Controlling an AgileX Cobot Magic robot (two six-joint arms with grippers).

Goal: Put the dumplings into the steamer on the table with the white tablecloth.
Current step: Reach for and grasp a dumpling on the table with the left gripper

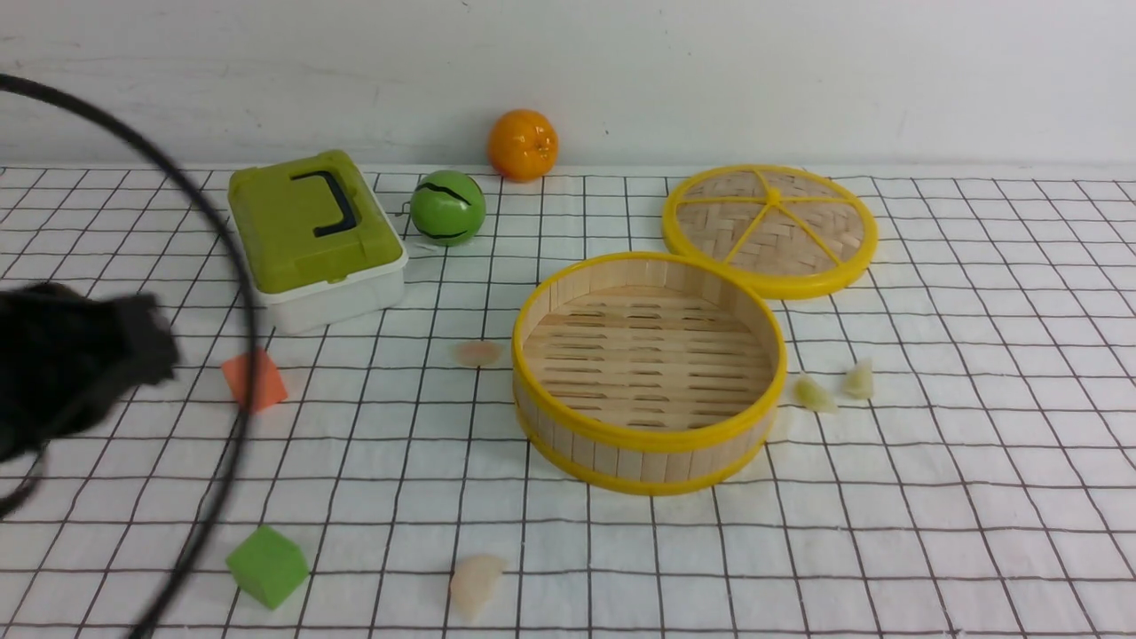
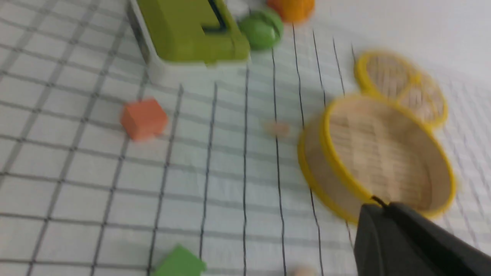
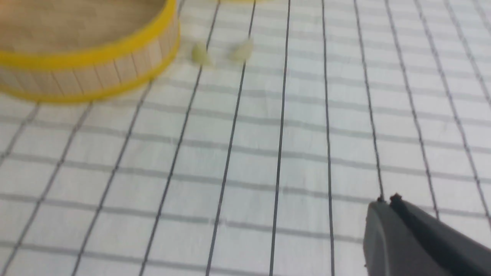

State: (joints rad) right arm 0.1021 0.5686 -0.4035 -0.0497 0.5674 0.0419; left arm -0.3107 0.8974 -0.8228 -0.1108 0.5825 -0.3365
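Pinched tight on nothing, left jaws and right jaws — dumplings point(image 1: 815, 394) lying loose on the worktop point(image 1: 932, 497) around the steamer point(image 1: 648, 448), two just right of it.

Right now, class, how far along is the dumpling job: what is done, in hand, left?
Done: nothing, the steamer is empty. In hand: nothing, the left gripper and right gripper are shut, empty. Left: all four dumplings lie on the tablecloth.
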